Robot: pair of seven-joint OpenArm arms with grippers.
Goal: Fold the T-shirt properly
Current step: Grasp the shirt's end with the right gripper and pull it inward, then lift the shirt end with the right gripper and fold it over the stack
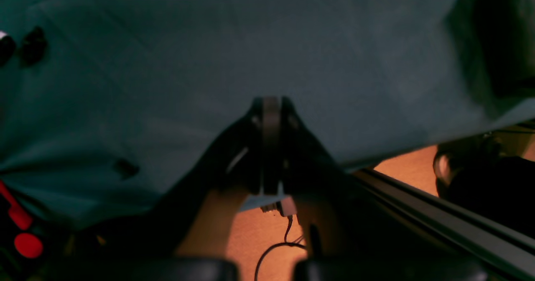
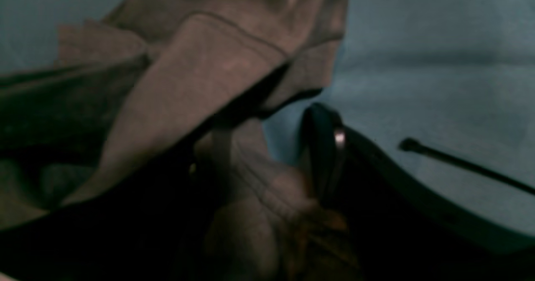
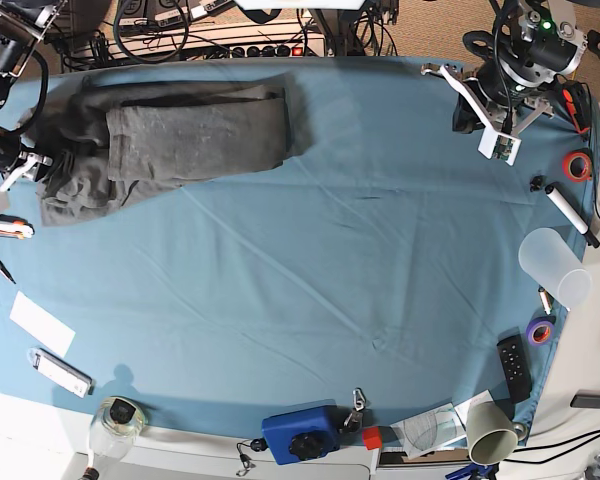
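Base view, T-shirt (image 3: 170, 140): dark grey, lying at the far corner of the blue table cloth (image 3: 310, 300) on my right arm's side; folded into a long band, one neat rectangular layer on top, a looser bunched end toward the table edge.
Right wrist view, T-shirt (image 2: 200, 72): fabric covers the left and middle of the frame close up, a hemmed edge draped over and between my fingers.
Right gripper (image 3: 20, 165): at the bunched end of the shirt; jaws part open, cloth lying against them but not pinched as far as I can tell.
Left gripper (image 1: 271, 105): jaws fully together, holding nothing; parked over the cloth's far edge, well apart from the shirt.
Progress, done: sleeves and sides appear tucked in, body narrowed lengthwise.
Progress, left: I judge the bunched end needs smoothing and the band at least one crosswise fold.
Surroundings: frosted cup (image 3: 554, 265), remote (image 3: 514, 364), blue box (image 3: 300, 434), tape rolls, pens along the edges.
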